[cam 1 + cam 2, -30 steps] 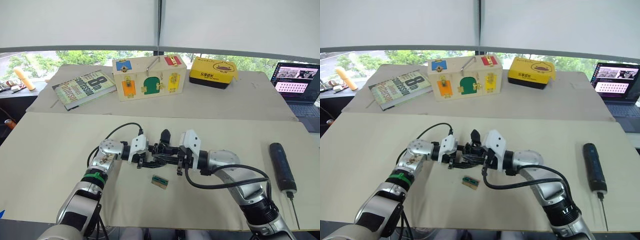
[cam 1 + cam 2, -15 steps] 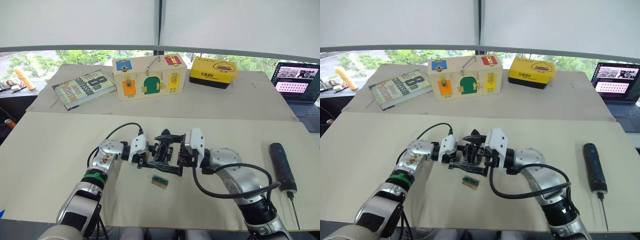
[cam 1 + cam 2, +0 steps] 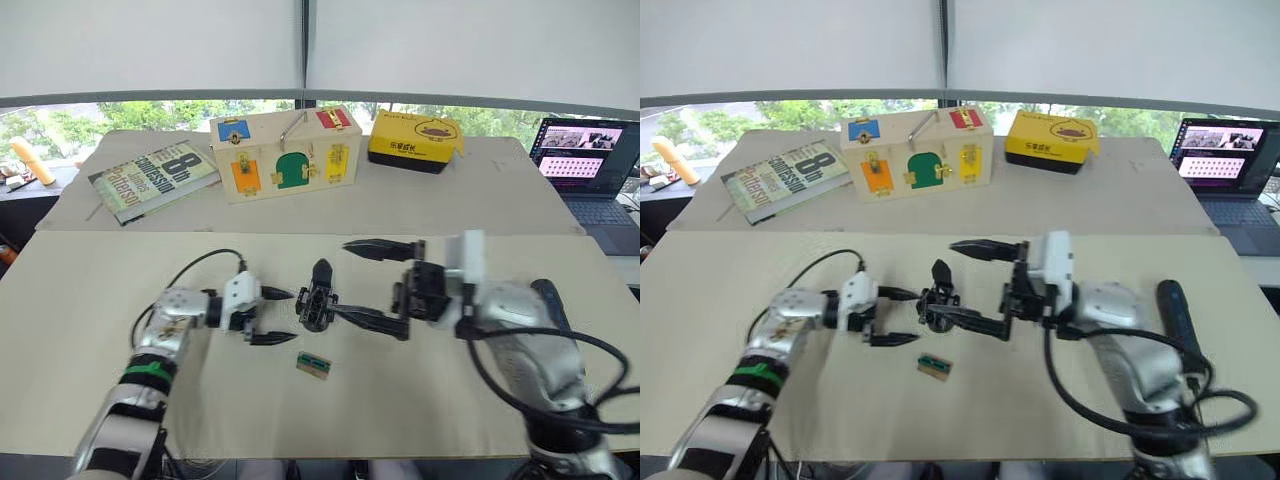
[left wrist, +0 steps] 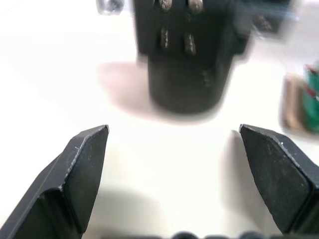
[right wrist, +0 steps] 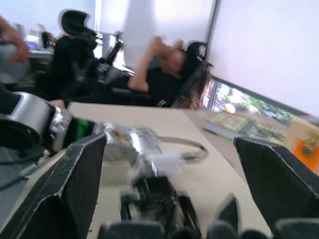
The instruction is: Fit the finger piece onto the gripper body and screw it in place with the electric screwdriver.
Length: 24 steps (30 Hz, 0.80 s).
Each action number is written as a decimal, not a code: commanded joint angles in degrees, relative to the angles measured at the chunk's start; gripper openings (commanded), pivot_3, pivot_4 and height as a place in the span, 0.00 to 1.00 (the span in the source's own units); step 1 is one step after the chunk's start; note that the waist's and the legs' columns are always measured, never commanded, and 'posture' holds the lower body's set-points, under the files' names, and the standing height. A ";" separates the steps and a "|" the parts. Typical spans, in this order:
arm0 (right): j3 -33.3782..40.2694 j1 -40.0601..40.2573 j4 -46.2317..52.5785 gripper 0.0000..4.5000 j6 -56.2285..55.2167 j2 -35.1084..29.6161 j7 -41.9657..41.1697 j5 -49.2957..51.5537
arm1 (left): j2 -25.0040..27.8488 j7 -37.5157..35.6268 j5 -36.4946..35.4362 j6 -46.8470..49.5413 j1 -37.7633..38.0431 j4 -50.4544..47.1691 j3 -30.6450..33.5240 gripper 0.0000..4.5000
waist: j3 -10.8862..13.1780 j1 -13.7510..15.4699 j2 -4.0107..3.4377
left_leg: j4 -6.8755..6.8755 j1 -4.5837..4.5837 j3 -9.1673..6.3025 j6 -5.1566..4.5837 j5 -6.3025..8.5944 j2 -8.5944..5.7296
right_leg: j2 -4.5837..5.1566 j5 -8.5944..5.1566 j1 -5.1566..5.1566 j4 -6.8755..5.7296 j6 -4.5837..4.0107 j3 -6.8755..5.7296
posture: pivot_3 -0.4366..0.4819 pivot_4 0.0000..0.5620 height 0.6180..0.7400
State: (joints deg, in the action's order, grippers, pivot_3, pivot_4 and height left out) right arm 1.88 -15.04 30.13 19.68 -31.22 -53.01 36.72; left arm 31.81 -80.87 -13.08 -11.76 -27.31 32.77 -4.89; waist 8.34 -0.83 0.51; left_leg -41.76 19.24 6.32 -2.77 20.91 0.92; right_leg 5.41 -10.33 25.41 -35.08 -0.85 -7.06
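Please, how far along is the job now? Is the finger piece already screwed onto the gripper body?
Done: nothing I can confirm. The gripper body stands on the table showing one pointed finger.
In hand: nothing. The left gripper and right gripper are open on either side of it.
Left: fitting and screwing. The electric screwdriver lies beside the right arm, not picked up.

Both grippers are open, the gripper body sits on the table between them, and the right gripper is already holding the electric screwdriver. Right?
Not quite. The right gripper is open and holds nothing; the electric screwdriver lies on the table beyond the right arm, as the right eye view shows. The rest stands: the left gripper is open, and the gripper body sits between them.
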 commanded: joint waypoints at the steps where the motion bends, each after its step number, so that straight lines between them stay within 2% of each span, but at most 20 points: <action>1: 9.45 5.99 6.84 1.00 2.20 -3.59 3.74 3.66 | 2.98 -2.11 -6.61 3.68 1.84 -6.78 5.21 0.99 | 0.04 0.28 0.00 | 0.00 0.03 0.00 0.00 0.00 -0.01 | 0.03 0.00 0.03 0.01 0.00 -0.01 | 0.48 0.27 1.00; 4: 18.15 15.01 9.71 1.00 1.29 -4.86 6.90 2.45 | 5.73 -2.29 -9.63 7.32 3.61 -12.65 7.82 0.99 | 0.06 1.60 0.01 | -0.01 0.08 -0.09 0.00 0.01 -0.06 | 0.11 -0.02 -0.03 0.07 0.05 -0.07 | 0.48 0.27 1.00; 8: 29.73 28.05 10.87 1.00 -3.27 -2.21 9.47 -1.40 | 7.09 2.75 -15.76 17.04 3.80 -20.22 12.61 0.99 | 0.10 2.18 -0.04 | -0.01 0.04 -0.10 -0.02 0.02 -0.12 | 0.12 -0.02 -0.16 0.09 0.15 -0.05 | 0.48 0.27 1.00; 12: 40.11 42.57 12.11 1.00 -8.76 5.91 11.32 -2.16 | 6.53 2.52 -20.72 23.45 7.04 -31.25 11.49 0.99 | 0.11 2.09 -0.13 | 0.01 -0.04 -0.08 -0.01 0.02 -0.10 | 0.06 -0.07 -0.19 0.04 0.21 0.03 | 0.48 0.27 1.00; 15: 42.99 48.85 11.94 1.00 -11.81 10.86 11.77 -0.50 | 5.93 4.00 -22.40 25.81 5.66 -35.29 11.36 0.99 | 0.18 1.75 -0.23 | 0.05 -0.10 -0.03 0.01 0.02 -0.08 | -0.03 -0.11 -0.21 0.00 0.23 0.09 | 0.48 0.27 1.00; 20: 43.84 55.40 9.72 1.00 -14.69 16.88 13.33 -0.27 | 5.64 5.55 -25.47 30.20 2.70 -39.32 11.27 0.99 | 0.23 1.29 -0.32 | 0.06 -0.41 0.13 0.07 0.00 -0.07 | -0.06 -0.38 -0.34 -0.04 0.65 0.54 | 0.48 0.27 1.00; 24: 43.45 57.12 9.54 1.00 -13.26 17.52 16.18 -0.48 | 5.56 6.01 -26.21 31.44 1.63 -40.63 11.00 0.99 | 0.24 1.26 -0.38 | 0.48 -0.82 0.45 0.07 0.00 -0.08 | -0.07 -0.41 -0.40 -0.13 0.61 1.36 | 0.48 0.27 1.00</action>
State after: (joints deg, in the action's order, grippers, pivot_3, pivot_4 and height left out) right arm 44.22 41.94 38.54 6.70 -12.92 -38.23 35.12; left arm 37.00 -75.27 -38.33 19.27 -24.47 -6.01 5.58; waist 8.58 0.42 0.13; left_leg -41.17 18.40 6.87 -2.70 20.91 0.84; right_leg 5.33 -10.74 25.01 -35.20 -0.23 -5.58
